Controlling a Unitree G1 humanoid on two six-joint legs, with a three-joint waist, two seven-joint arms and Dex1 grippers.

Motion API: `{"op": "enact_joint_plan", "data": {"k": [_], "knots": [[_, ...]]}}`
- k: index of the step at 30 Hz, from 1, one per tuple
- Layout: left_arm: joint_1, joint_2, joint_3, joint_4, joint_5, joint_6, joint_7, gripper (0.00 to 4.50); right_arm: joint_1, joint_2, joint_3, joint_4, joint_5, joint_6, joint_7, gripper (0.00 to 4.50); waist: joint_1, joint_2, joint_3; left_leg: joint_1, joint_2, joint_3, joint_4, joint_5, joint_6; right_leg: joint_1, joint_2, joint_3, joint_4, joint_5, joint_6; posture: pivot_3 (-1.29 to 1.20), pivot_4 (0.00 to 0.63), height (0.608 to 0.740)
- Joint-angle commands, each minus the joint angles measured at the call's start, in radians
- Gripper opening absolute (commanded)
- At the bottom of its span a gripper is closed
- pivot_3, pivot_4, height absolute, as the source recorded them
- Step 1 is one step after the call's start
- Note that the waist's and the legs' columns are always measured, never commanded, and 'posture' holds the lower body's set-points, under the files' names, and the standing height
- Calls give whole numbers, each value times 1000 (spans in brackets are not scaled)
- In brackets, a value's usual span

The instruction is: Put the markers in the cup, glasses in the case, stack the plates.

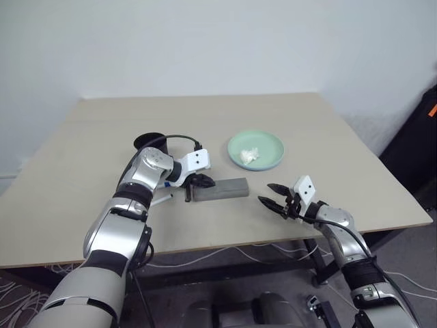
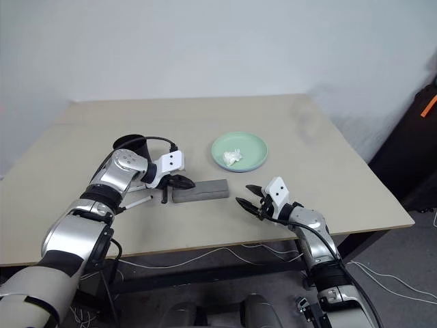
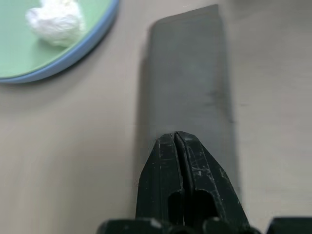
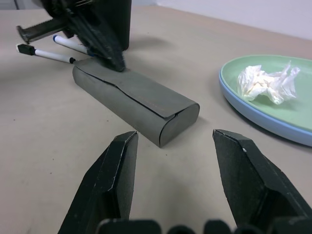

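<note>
The grey case lies closed at the middle of the table. My left gripper is shut and empty, its tips on the case's left end. Left of the case, two markers lie on the table under my left arm, one with a black cap and one with a blue cap. The black cup stands upright behind that arm. The mint green plate rests in the light blue plate, right of the case. My right gripper hangs open and empty near the front edge, pointing at the case. The glasses are out of view.
A crumpled white paper wad lies in the green plate. The tan table has bare surface at the back and far left. A black object with an orange mark stands on the floor beyond the table's right edge.
</note>
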Motion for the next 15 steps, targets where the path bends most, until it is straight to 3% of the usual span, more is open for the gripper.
{"op": "enact_joint_plan", "data": {"k": [1,8,15], "knots": [[26,11,-3,-61,-5,16,12,49,-34,0,-6,-10,3,-23,8,2655,0,0,0,0,0,0,0,0,0,0,0,0,0,0,0,0,0,740],[72,67,49,-238,-87,99,-19,49,-34,0,-3,-13,5,-24,13,2655,-2,0,0,0,1,0,0,0,0,0,0,0,1,0,0,0,0,740],[232,288,60,-467,-123,269,-149,49,-30,-7,-4,-18,8,-18,22,2655,-14,0,0,1,1,0,-2,0,0,-1,0,1,1,0,0,0,0,740]]}}
